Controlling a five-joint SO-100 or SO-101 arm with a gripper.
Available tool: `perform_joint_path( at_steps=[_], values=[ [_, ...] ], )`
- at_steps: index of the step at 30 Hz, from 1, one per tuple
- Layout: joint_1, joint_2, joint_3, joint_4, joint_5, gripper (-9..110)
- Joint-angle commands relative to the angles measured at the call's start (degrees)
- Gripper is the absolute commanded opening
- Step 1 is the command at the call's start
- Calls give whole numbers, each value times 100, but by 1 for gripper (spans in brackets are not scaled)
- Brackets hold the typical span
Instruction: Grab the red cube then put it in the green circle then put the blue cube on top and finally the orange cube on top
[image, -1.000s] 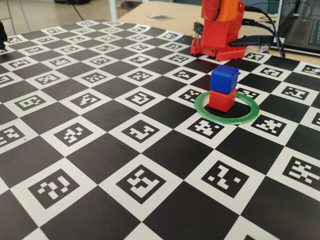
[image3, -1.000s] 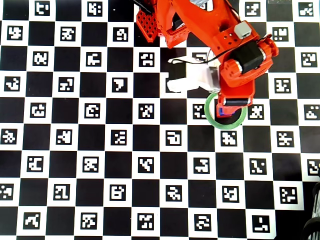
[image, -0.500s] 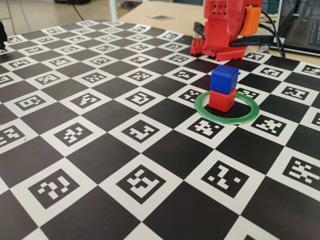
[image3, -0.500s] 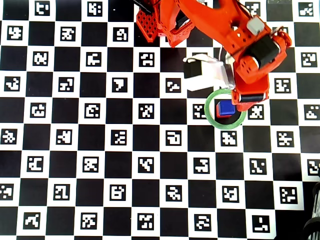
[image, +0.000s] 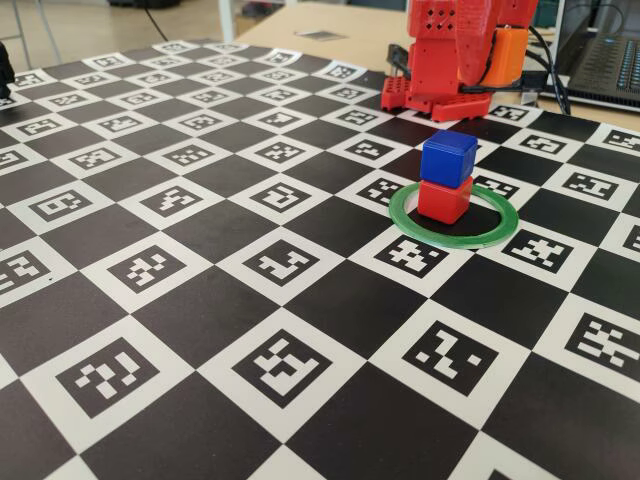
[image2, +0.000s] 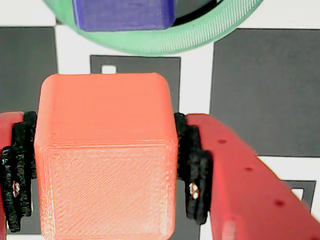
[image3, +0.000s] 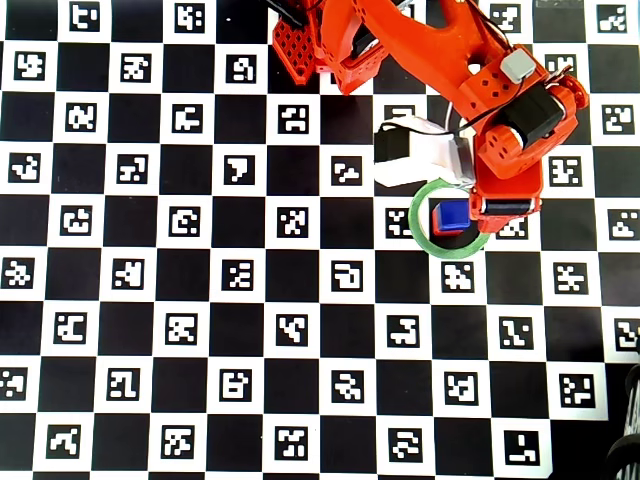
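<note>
Gripper (image2: 105, 165) clamps ribbed, round-edged orange cube (image2: 105, 155)

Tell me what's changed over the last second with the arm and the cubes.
In the overhead view the arm's head swung to the right, uncovering the blue cube, which it hid a second ago. The tool is clamped on the orange cube, beside the stack rather than over it. The blue cube stayed on the red cube inside the green circle; neither shifted.
</note>
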Motion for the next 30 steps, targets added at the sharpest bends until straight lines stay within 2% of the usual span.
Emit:
perform_joint_path(
  at_steps=[1, 15, 30],
  values=[
    [-53, 202, 62, -132, 18, 6],
    [35, 97, 466, -325, -492, 6],
    [483, -343, -26, -26, -1125, 6]
  ],
)
